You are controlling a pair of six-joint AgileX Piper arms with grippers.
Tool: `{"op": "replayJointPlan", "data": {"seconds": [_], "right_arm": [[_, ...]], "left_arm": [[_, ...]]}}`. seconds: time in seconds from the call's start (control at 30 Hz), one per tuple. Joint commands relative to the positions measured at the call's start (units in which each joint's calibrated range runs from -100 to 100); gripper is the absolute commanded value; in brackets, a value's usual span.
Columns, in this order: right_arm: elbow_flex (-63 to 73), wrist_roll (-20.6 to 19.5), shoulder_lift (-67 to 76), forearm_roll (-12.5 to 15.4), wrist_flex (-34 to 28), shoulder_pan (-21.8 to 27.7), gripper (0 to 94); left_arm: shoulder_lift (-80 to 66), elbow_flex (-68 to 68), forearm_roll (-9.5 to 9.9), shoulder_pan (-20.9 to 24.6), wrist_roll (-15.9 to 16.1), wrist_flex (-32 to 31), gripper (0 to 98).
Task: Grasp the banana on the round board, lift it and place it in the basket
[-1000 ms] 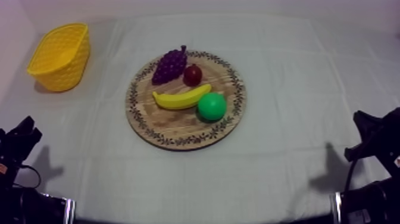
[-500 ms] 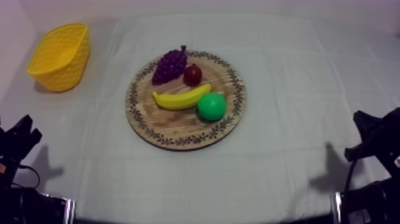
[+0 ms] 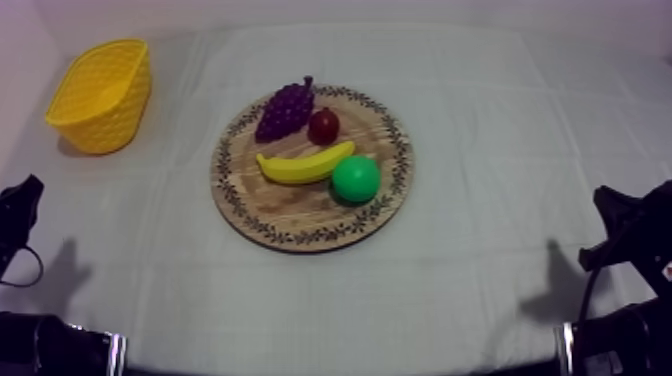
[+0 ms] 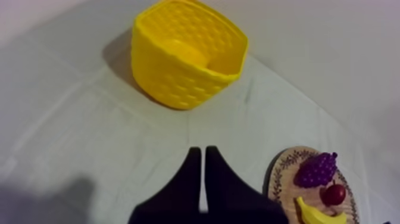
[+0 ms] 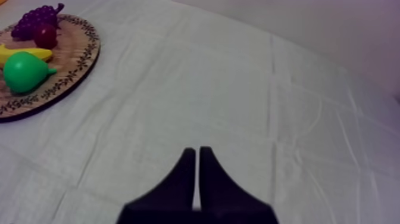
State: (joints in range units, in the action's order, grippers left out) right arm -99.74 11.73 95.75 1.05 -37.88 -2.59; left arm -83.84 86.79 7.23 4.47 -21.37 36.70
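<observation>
My left gripper (image 3: 24, 198) now sits farther out toward the left edge of the top view than a second ago, and a little farther up the cloth (image 3: 300, 300), with less of it showing. Its shadow (image 3: 60, 275) slides left with it.

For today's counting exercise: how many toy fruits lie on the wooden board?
4: grapes at the far rim, small red fruit beside them, banana mid-board, pear by its tip. None seems hidden.

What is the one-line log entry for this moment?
banana: on wooden board | yellow basket: table's left | left gripper: shut | right gripper: shut
</observation>
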Motion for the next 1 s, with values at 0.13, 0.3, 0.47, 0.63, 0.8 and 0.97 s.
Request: {"op": "replayJointPlan", "data": {"seconds": [0.13, 0.3, 0.47, 0.63, 0.8, 0.97], "right_arm": [[0.0, 0.0, 0.0, 0.0, 0.0, 0.0, 0.4], [0.0, 0.0, 0.0, 0.0, 0.0, 0.0, 0.4], [0.0, 0.0, 0.0, 0.0, 0.0, 0.0, 0.4], [0.0, 0.0, 0.0, 0.0, 0.0, 0.0, 0.4], [0.0, 0.0, 0.0, 0.0, 0.0, 0.0, 0.4], [0.0, 0.0, 0.0, 0.0, 0.0, 0.0, 0.4]], "left_arm": [[12.6, -12.0, 1.38, -1.6, 1.0, 4.1, 0.1], [23.9, -22.5, 1.78, -3.2, 1.8, 6.1, 0.1], [35.9, -35.2, 1.68, -5.3, 2.8, 10.0, 0.1], [47.8, -48.4, 1.39, -6.9, 3.8, 14.9, 0.1], [58.9, -60.1, 0.55, -7.2, 4.8, 21.5, 0.1], [67.0, -66.0, -0.97, -6.7, 5.3, 25.6, 0.1]]}}
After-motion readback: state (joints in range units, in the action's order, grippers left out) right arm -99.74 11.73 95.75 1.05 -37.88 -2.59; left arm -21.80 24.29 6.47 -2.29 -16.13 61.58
